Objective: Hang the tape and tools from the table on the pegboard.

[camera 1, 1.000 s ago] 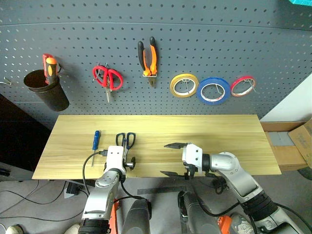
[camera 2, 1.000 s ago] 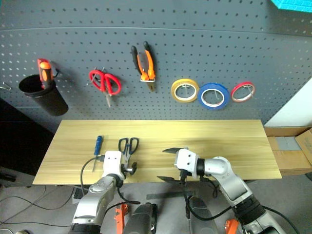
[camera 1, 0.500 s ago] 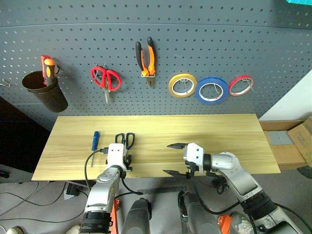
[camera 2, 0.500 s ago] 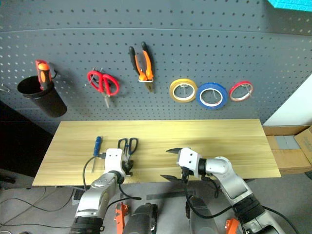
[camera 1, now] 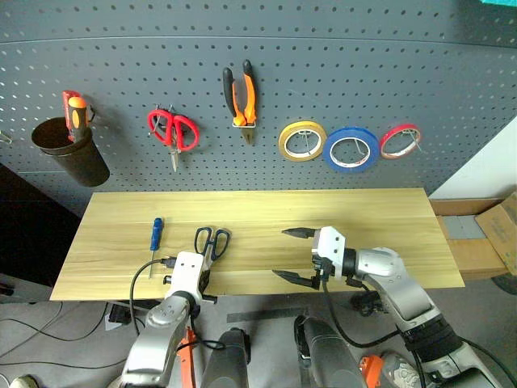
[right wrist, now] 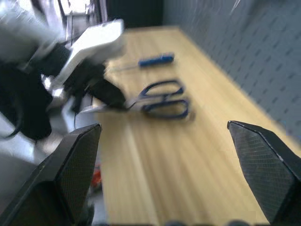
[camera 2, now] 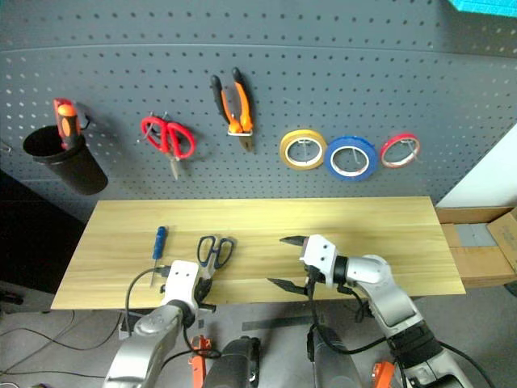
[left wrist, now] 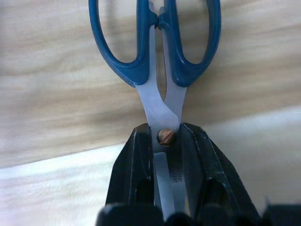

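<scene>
The left gripper (left wrist: 165, 141) was clamped on the blades of the blue-handled scissors (camera 1: 210, 241), its two black fingers (left wrist: 136, 160) pressed to either side of the pivot screw, near the table's (camera 1: 388, 218) front edge and toward its left end. The scissors' handles pointed away toward the pegboard (camera 1: 323, 65), lying over the wood; whether they still touched it could not be told. The blue-handled screwdriver (camera 1: 157, 234) lay just beside them on the table, nearer the left edge, its shaft pointing to the front edge. The right gripper (camera 1: 292, 255) hung over the front middle of the table with its jaws spread wide and nothing between them, pointing toward the scissors. On the pegboard the pliers (camera 1: 241, 93) with orange-and-black handles hung from a hook, with the red-handled scissors (camera 1: 172, 129) beside them, and the blue tape roll (camera 1: 353, 149) hung between a yellow roll (camera 1: 303, 141) and a red roll (camera 1: 401, 141). A dark cup (camera 1: 69, 152) holding red and orange handles was mounted toward the pegboard's left side.
</scene>
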### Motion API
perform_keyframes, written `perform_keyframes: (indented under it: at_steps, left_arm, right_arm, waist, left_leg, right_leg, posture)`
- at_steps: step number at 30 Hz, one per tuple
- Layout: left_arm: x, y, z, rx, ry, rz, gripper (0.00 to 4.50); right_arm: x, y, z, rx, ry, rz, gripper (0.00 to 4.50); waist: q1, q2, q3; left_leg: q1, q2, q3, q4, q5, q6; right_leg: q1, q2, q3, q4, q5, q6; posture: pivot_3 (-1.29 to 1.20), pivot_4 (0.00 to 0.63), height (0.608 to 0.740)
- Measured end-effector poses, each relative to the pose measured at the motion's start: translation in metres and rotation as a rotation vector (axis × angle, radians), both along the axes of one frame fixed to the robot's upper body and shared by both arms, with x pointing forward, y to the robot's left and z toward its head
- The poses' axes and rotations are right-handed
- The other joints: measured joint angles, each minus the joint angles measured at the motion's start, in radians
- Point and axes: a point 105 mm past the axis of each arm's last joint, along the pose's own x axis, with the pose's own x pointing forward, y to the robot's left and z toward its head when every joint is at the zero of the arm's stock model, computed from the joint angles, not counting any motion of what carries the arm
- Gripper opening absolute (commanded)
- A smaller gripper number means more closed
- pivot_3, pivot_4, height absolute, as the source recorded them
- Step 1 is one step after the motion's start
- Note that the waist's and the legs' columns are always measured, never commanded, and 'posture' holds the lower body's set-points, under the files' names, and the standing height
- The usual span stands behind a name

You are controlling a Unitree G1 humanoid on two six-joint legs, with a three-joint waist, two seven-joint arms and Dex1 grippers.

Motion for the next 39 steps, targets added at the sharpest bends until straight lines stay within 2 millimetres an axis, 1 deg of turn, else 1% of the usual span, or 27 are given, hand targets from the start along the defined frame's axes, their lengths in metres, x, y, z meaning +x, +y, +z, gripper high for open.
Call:
perform_keyframes:
  at_steps: [1,4,5,7,10,13,15,17,21,23,29,32,36,38,39]
  left_arm:
    - [-0.003,-0.001,0.009,0.015,-0.041,-0.017,0.51]
    - [-0.014,-0.013,0.05,0.04,-0.236,-0.105,0.51]
    - [-0.014,-0.016,0.063,0.053,-0.29,-0.127,0.51]
    - [-0.013,-0.014,0.087,0.105,-0.393,-0.148,0.51]
    - [-0.006,-0.007,0.119,0.19,-0.524,-0.143,0.51]
    - [0.006,-0.002,0.143,0.225,-0.62,-0.119,0.51]
    - [0.019,0.001,0.158,0.231,-0.678,-0.101,0.51]
    - [0.027,0.003,0.161,0.228,-0.688,-0.093,0.51]
    - [0.049,0.011,0.153,0.209,-0.649,-0.057,0.51]
    - [0.056,0.012,0.149,0.177,-0.626,-0.038,0.51]
    - [0.07,0.006,0.129,0.054,-0.517,-0.053,0.51]
    - [0.077,0.003,0.127,0.012,-0.492,-0.051,0.51]
    - [0.081,0.001,0.128,-0.016,-0.487,-0.047,0.51]
    - [0.084,0.001,0.123,-0.033,-0.463,-0.04,1.24]
    - [0.084,0.001,0.122,-0.039,-0.457,-0.038,1.44]
  right_arm:
    - [0.0,-0.001,0.005,0.016,-0.009,-0.011,4.5]
    - [-0.002,-0.006,0.023,0.091,-0.02,-0.068,4.5]
    - [-0.003,-0.006,0.027,0.118,-0.011,-0.078,4.5]
    - [-0.005,-0.004,0.039,0.185,0.004,-0.086,4.5]
    - [-0.009,0.0,0.055,0.255,-0.002,-0.085,4.5]
    - [-0.004,0.004,0.064,0.293,-0.018,-0.102,4.5]
    - [0.002,0.009,0.073,0.314,-0.04,-0.103,4.5]
    - [0.006,0.011,0.077,0.324,-0.053,-0.105,4.5]
    - [0.015,0.013,0.075,0.326,-0.041,-0.122,4.5]
    - [0.018,0.012,0.073,0.324,-0.037,-0.138,4.5]
    - [0.023,0.006,0.073,0.322,-0.047,-0.181,4.5]
    - [0.024,0.004,0.073,0.319,-0.047,-0.193,4.5]
    - [0.025,0.003,0.074,0.318,-0.048,-0.205,4.5]
    - [0.026,0.002,0.074,0.316,-0.05,-0.213,4.5]
    - [0.026,0.001,0.074,0.315,-0.051,-0.214,4.5]
  waist:
    - [0.001,0.0,-0.001]
    - [0.013,0.0,-0.007]
    - [0.019,0.0,-0.01]
    - [0.027,0.0,-0.024]
    - [0.033,0.0,-0.049]
    - [0.039,-0.001,-0.072]
    - [0.045,-0.002,-0.082]
    - [0.049,-0.003,-0.097]
    - [0.052,-0.006,-0.112]
    - [0.052,-0.007,-0.119]
    - [0.051,-0.007,-0.131]
    - [0.051,-0.007,-0.133]
    - [0.049,-0.007,-0.134]
    - [0.049,-0.007,-0.135]
    - [0.049,-0.007,-0.135]
  left_leg:
    - [-0.001,0.0,-0.001,0.0,0.0,0.0]
    - [-0.002,0.0,-0.002,0.0,0.0,0.0]
    - [-0.003,0.0,-0.002,0.0,0.0,0.0]
    - [-0.004,0.0,0.001,0.0,0.0,0.0]
    - [-0.003,-0.001,0.002,0.0,0.0,0.0]
    - [-0.001,-0.002,0.005,0.0,0.0,0.0]
    - [0.004,-0.002,0.006,0.002,0.0,0.0]
    - [0.006,-0.002,0.007,0.002,0.0,0.0]
    - [0.008,-0.003,0.009,0.003,0.0,0.0]
    - [0.008,-0.003,0.009,0.003,0.0,0.0]
    - [0.009,-0.002,0.01,0.003,0.0,0.0]
    - [0.011,-0.001,0.012,0.003,0.0,0.0]
    - [0.015,0.0,0.015,0.003,0.0,0.0]
    - [0.015,0.0,0.015,0.003,0.0,0.0]
    - [0.015,0.0,0.016,0.003,0.0,0.0]
  right_leg:
    - [0.0,0.0,0.0,0.0,0.0,0.0]
    - [-0.001,-0.001,-0.001,0.0,-0.001,-0.001]
    - [-0.001,0.0,-0.002,0.0,-0.001,-0.001]
    - [-0.002,0.0,-0.003,0.0,-0.001,-0.001]
    - [-0.002,0.003,-0.005,0.0,-0.001,-0.001]
    - [-0.001,0.005,-0.005,0.0,0.0,0.0]
    - [0.005,0.006,-0.005,-0.001,0.001,0.0]
    - [0.006,0.006,-0.004,-0.001,0.001,0.0]
    - [0.007,0.008,-0.003,0.0,0.002,0.0]
    - [0.007,0.009,-0.002,0.0,0.003,0.0]
    - [0.006,0.011,-0.001,0.001,0.004,-0.002]
    - [0.008,0.013,0.001,0.002,0.005,-0.003]
    - [0.01,0.014,0.003,0.002,0.005,-0.003]
    - [0.01,0.014,0.004,0.002,0.005,-0.003]
    - [0.01,0.015,0.004,0.002,0.005,-0.003]
  posture:
    - [0.09,0.175,0.74]
    - [0.12,0.14,0.74]
    - [0.13,0.132,0.74]
    - [0.14,0.115,0.74]
    - [0.15,0.084,0.74]
    - [0.16,0.068,0.74]
    - [0.15,0.062,0.74]
    - [0.15,0.054,0.74]
    - [0.14,0.049,0.74]
    - [0.13,0.048,0.74]
    - [0.11,0.047,0.74]
    - [0.1,0.047,0.74]
    - [0.09,0.049,0.74]
    - [0.09,0.051,0.74]
    - [0.08,0.054,0.74]
